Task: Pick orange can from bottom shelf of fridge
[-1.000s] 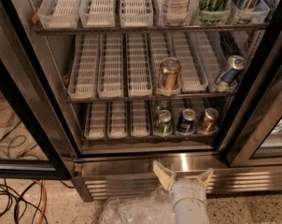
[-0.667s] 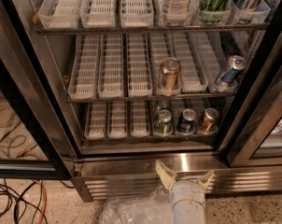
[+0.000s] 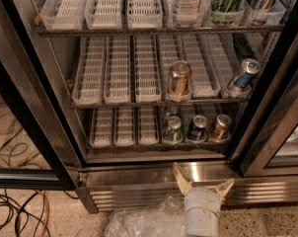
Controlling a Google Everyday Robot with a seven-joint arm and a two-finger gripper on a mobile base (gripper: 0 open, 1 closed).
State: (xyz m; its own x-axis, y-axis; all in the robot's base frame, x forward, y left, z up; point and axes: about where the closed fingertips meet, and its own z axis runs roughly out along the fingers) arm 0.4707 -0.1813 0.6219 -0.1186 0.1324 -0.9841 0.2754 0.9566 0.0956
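The fridge (image 3: 139, 174) stands open in front of me. On its bottom shelf (image 3: 124, 143) the small orange can (image 3: 220, 127) stands at the right end, next to a blue can (image 3: 197, 128) and a green can (image 3: 172, 130). My gripper (image 3: 203, 180) is low in the view, in front of the steel base panel, below and slightly left of the orange can. Its two tan fingers are spread apart and hold nothing.
On the middle rack stand a copper can with whitish patches (image 3: 179, 79) and a tilted blue-silver can (image 3: 242, 75). Bottles and cans (image 3: 227, 1) fill the top rack's right side. Crumpled clear plastic (image 3: 144, 222) lies on the floor. Cables (image 3: 16, 211) run at the left. A black door frame (image 3: 282, 107) stands at the right.
The gripper has shifted slightly to the right and up toward the fridge base; the view has not moved. Cans have not moved.
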